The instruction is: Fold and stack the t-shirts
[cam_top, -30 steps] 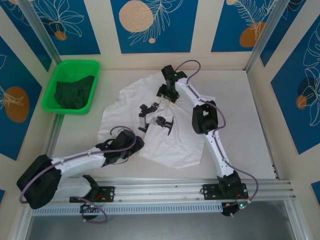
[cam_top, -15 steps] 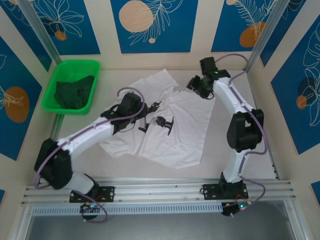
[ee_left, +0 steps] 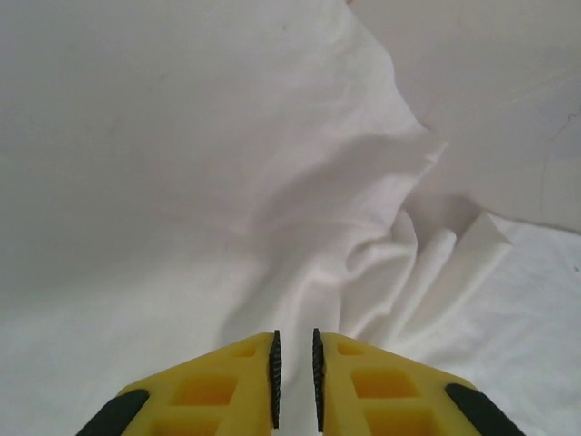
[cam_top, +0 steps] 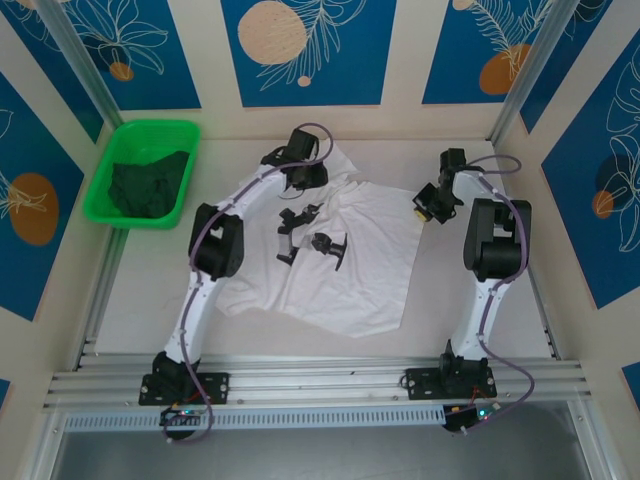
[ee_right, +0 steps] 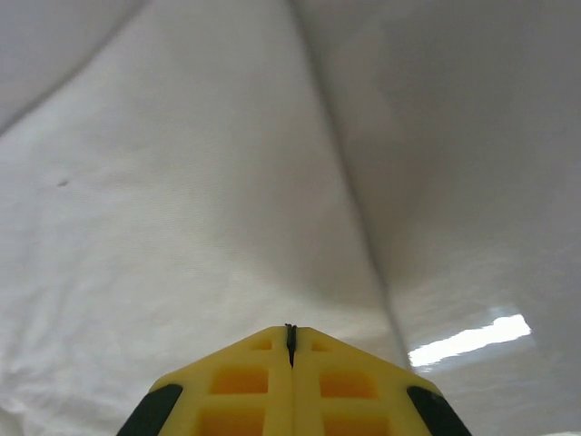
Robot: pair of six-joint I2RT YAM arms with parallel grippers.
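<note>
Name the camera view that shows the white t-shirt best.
Top external: the white t-shirt lies spread out, outline and black print visible. The left wrist view gives a close bunched fold at the left claw; the right wrist view, smooth cloth at the right claw.

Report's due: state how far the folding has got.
Done: nothing folded or stacked. In hand: white cloth t-shirt with black chest print, spread out, left gripper empty above it and right gripper pinching its far right corner. Left: fold it, then the dark green cloth t-shirt in the bright green plastic tray.
</note>
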